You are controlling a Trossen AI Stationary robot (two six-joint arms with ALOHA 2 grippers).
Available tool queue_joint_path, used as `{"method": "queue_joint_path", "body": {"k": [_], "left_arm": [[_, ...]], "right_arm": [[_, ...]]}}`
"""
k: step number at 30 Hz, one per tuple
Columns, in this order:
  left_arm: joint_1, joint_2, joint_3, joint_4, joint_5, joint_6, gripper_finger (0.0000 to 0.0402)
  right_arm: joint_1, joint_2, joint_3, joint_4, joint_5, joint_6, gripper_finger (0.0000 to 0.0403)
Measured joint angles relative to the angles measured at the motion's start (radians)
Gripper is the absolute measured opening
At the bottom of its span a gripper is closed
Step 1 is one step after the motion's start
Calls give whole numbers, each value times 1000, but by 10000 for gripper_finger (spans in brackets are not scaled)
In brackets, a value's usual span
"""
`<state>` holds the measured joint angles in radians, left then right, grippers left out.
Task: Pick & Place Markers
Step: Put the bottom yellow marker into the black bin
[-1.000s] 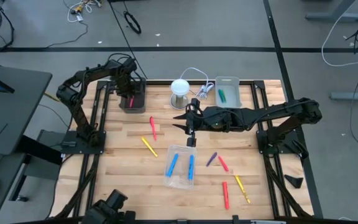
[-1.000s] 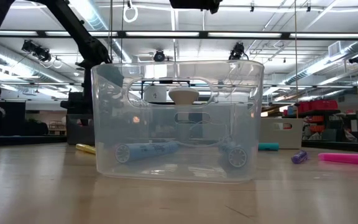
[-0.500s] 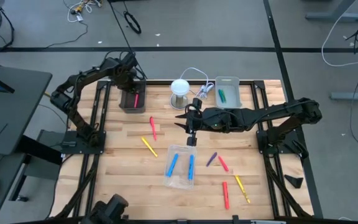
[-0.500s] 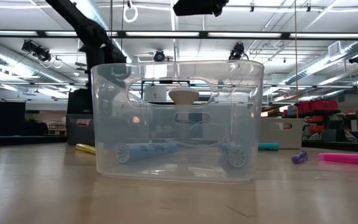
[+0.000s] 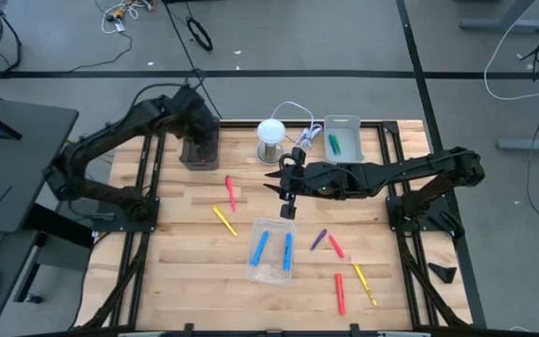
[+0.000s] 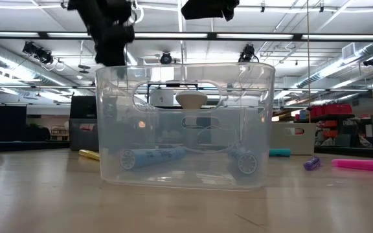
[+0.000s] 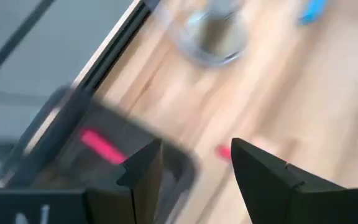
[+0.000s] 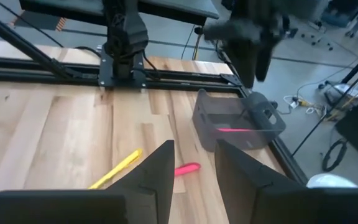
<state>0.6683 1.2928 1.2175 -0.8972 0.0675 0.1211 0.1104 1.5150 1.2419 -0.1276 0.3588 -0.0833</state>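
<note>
High view: the left claw [image 5: 197,114] hangs with its fingers apart and empty above the dark grey rectangular tray [image 5: 199,153], having lifted clear of the slim pink plastic marker [image 7: 102,147] lying inside it. The right claw [image 5: 288,208], narrowly parted and empty, waits above the tabletop [image 5: 187,245]. Light, stiff, smooth markers probably roll; pinch mid-barrel.
</note>
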Motion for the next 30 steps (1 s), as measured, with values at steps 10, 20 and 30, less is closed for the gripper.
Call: {"method": "queue_joint_path", "body": {"k": [10,20,30], "left_arm": [[-258,-297,-150,228,3,-36,197],[-437,-594,-447,453,-66,-112,197],[-654,-764,-690,750,-114,-182,197]], "right_arm": [[16,0,0,8,0,86,116],[83,0,-161,236,133,201,116],[173,0,-364,556,236,254,116]]}}
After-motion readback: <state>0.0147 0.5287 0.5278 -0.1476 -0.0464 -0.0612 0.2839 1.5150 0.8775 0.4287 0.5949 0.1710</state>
